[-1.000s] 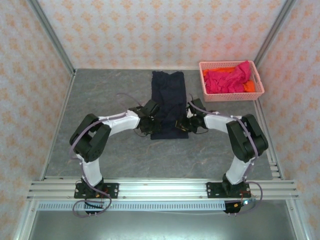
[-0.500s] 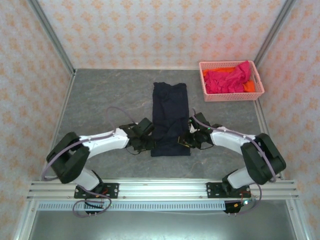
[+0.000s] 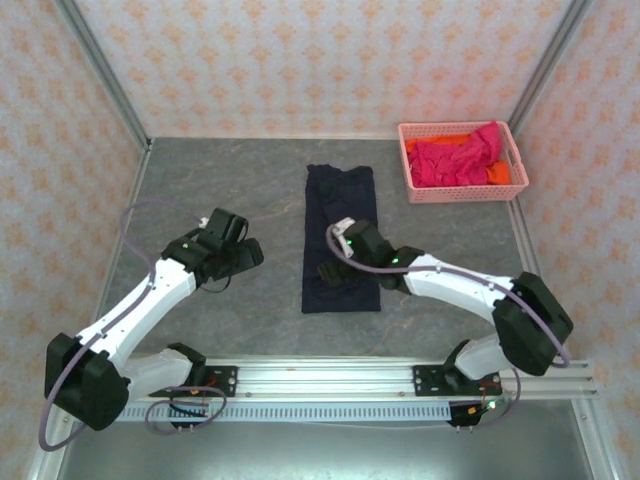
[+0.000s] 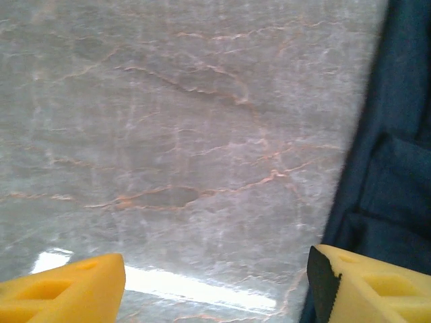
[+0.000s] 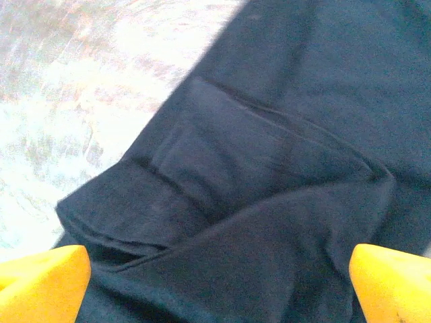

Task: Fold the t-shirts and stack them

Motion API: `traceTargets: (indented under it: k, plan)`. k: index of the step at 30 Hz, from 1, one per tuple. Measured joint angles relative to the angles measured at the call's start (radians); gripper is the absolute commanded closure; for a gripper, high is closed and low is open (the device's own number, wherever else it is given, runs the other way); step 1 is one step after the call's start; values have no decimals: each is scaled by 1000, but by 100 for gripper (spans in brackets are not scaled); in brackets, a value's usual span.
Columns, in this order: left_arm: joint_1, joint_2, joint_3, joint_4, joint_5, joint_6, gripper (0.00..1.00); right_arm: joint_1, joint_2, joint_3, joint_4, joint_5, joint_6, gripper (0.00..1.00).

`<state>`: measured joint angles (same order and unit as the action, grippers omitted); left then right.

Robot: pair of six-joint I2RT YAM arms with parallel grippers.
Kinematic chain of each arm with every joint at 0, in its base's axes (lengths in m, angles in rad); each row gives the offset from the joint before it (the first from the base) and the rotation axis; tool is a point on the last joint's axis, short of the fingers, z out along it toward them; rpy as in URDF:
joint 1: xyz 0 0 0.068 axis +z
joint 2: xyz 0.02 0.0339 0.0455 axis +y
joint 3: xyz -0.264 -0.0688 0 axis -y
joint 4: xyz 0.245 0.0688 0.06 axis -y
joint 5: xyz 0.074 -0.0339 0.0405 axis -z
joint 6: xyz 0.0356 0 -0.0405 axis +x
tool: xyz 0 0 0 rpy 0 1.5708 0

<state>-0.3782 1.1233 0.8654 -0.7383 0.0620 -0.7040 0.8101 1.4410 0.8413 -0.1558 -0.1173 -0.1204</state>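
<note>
T-shirt (image 3: 340,200), navy, now lies apart from spread left pincer (image 3: 248,258) and under spread right pincer (image 3: 329,274).

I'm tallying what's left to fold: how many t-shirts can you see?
3. The navy t-shirt lies in a long strip mid-table; the magenta t-shirt and orange t-shirt sit crumpled in the pink basket. More may be hidden beneath them.

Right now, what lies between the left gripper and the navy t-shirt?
Bare marbled tabletop. The top external view shows that gap between the left gripper and navy t-shirt; the left wrist view shows bare stone up to the shirt's edge.
</note>
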Motion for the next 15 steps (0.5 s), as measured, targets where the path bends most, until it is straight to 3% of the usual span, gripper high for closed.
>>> traceTargets:
  k: [4, 8, 15]
  plan:
    - [21, -8, -16, -24, 2, 10, 26, 58, 115, 34, 33, 9, -231, 1]
    - [26, -8, -29, -25, 8, 16, 26, 59, 208, 74, 34, 45, -364, 1]
    - [28, 10, -31, -23, 23, 22, 27, 6, 296, 175, 51, 92, -408, 1]
